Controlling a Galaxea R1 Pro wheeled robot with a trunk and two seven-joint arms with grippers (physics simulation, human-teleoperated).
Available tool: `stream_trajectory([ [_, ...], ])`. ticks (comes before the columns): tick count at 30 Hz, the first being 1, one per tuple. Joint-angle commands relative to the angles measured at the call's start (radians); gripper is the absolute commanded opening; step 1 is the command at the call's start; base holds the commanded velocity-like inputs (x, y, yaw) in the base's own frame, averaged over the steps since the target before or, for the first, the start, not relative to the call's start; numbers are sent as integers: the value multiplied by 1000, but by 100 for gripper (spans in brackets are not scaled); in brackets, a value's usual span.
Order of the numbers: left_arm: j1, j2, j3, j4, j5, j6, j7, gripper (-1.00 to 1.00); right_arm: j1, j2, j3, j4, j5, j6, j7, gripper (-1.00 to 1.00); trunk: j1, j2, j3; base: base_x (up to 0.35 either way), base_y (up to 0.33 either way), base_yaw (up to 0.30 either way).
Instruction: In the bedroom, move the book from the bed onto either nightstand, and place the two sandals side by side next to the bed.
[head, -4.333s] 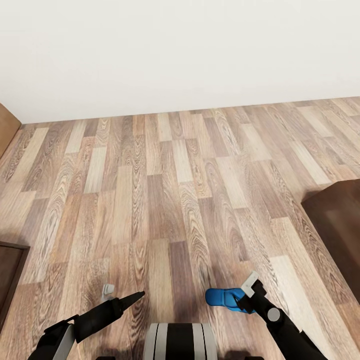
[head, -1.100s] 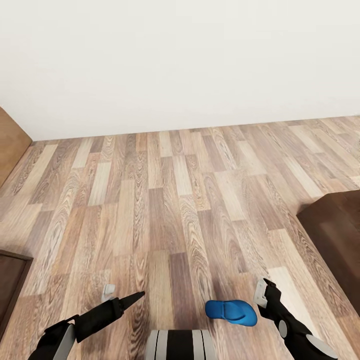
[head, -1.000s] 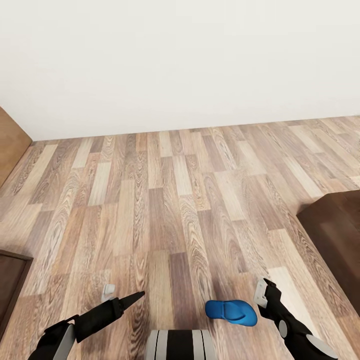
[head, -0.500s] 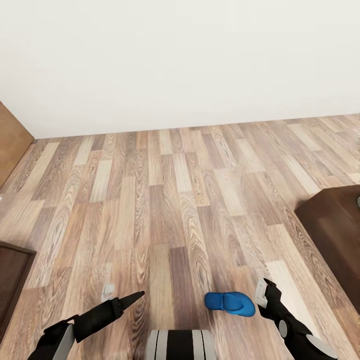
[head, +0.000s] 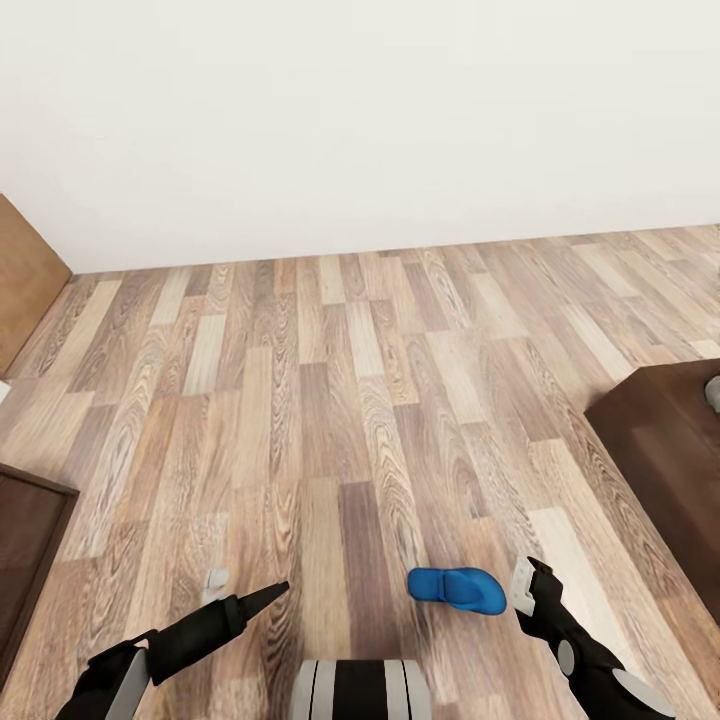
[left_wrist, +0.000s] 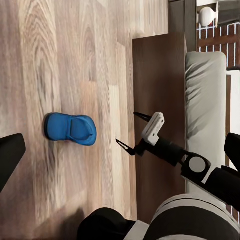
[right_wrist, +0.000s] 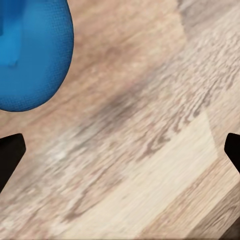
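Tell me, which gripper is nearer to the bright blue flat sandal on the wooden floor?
The right gripper. It hangs open just beside the bright blue flat sandal, without touching it. The left gripper is clearly farther, on the sandal's other side.

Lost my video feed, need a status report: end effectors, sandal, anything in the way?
Right end effector open, empty, beside the sandal. Left end effector open, empty. One blue sandal flat on the wood floor. Nothing in the way.

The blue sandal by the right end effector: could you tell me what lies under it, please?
The blue sandal lies flat on the wooden floor, apart from the open right end effector. Whatever is under its sole is covered.
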Motion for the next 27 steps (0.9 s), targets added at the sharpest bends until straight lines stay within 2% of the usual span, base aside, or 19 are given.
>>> stream_trajectory([
  [1, 0, 0, 0, 0, 4, 9, -1, 100, 0, 0, 1, -1, 9, -1, 1, 100, 0, 0, -1, -75, 0, 0],
  [27, 0, 0, 0, 0, 4, 10, -2, 100, 0, -1, 1, -1, 9, 2, 1, 100, 0, 0, -1, -9, 32, 0],
])
